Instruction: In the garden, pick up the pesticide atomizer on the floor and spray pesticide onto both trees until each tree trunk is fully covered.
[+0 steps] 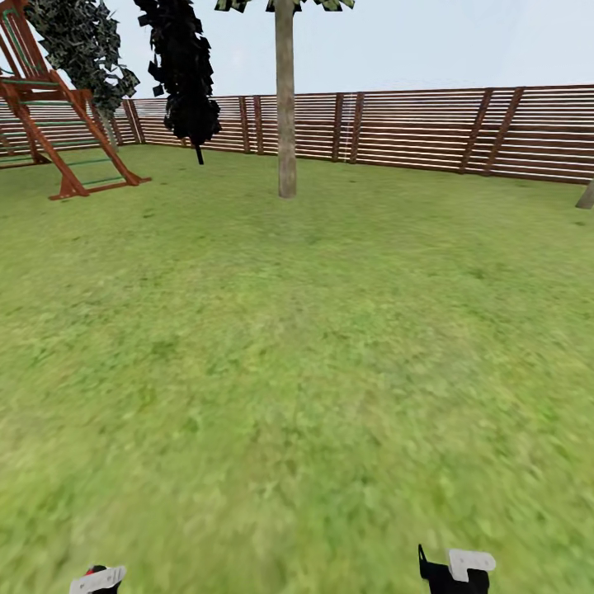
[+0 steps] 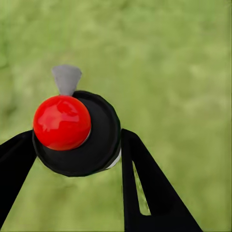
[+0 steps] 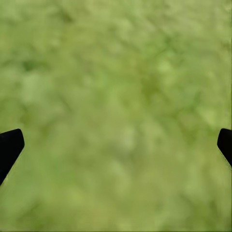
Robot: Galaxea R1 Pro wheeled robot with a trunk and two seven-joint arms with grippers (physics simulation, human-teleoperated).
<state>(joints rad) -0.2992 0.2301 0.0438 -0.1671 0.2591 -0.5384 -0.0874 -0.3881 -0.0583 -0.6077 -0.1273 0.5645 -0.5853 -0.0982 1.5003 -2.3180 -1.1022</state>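
L pincer (image 2: 77, 145) pinches the atomizer (image 2: 77, 135) w/ red knob, R pincer (image 3: 116, 145) spread over grass (image 1: 297, 371), tree trunk (image 1: 285, 107) far ahead.

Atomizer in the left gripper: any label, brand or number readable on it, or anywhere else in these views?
None. The atomizer shows a plain black cap, red knob and grey nozzle, no lettering. The fence, tree trunk, play frame and grass carry no text or signs.
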